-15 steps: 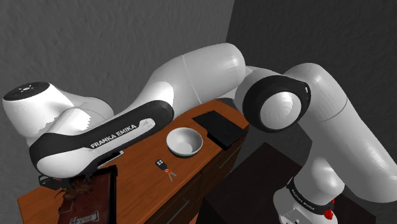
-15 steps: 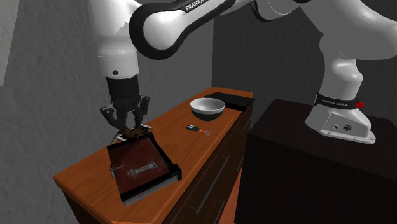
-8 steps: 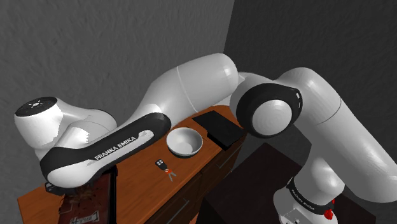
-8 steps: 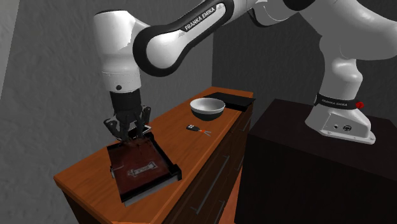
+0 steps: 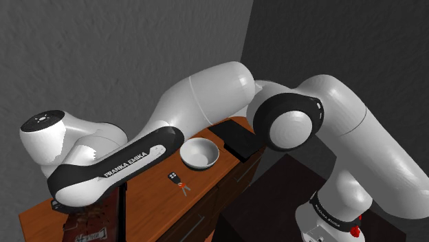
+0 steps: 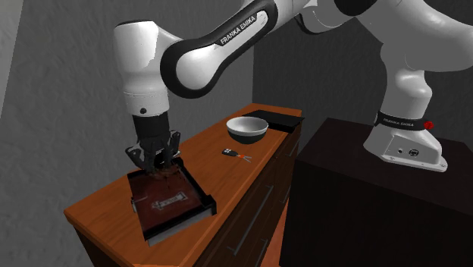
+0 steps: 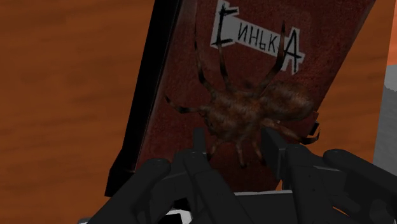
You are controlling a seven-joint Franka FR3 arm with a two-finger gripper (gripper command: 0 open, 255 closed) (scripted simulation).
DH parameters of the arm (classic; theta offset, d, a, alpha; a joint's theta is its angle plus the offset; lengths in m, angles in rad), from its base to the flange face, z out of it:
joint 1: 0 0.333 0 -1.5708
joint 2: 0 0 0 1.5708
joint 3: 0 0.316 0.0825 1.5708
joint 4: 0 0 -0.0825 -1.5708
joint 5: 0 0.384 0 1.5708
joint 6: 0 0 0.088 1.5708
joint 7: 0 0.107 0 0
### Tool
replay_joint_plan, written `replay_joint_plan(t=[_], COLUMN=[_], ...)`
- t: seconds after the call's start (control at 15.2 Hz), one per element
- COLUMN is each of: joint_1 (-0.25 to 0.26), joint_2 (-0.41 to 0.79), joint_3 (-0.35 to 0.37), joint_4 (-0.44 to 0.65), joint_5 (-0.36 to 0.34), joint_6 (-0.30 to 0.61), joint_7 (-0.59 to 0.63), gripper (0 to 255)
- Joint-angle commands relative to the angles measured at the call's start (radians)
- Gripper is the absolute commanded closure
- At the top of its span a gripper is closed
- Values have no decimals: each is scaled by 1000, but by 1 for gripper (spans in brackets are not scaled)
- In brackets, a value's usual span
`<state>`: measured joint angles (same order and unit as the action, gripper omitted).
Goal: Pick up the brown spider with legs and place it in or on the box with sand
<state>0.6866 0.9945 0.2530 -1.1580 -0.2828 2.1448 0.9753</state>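
The brown hairy spider (image 7: 254, 111) sits between my black fingers, and my gripper (image 7: 236, 145) is shut on its legged front body. It hangs over the box (image 7: 191, 76), a flat tray with a dark red floor, a black rim and a white label. In the second exterior view my gripper (image 6: 157, 164) points straight down at the far end of the box (image 6: 189, 212), with the spider (image 6: 161, 173) just above the red floor. I cannot tell whether its legs touch the floor. In the shoulder view the forearm hides the hand above the box (image 5: 122, 206).
On the wooden dresser top (image 6: 106, 201) stand a white bowl (image 6: 246, 127), a small black key fob (image 6: 230, 152) and a flat black slab (image 6: 274, 119) at the far end. The dark stand (image 6: 364, 190) is beside the dresser. Grey walls rise behind.
The arm has come down and shifted the hand from the box's far rim to over its red floor, the spider still clasped in the fingers.
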Motion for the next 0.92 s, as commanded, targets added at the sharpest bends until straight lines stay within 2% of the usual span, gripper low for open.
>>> replay_joint_plan(t=[0.0,0.07,0.4,0.66,0.86], joint_1=[0,0,0,-7,-7], joint_2=[0,0,0,-80,-80], joint_3=[0,0,0,13,13], joint_4=[0,0,0,-12,-12], joint_5=[0,0,0,13,13], joint_6=[0,0,0,-67,-67], joint_7=[0,0,0,-5,-5], gripper=[255,0,0,0,0])
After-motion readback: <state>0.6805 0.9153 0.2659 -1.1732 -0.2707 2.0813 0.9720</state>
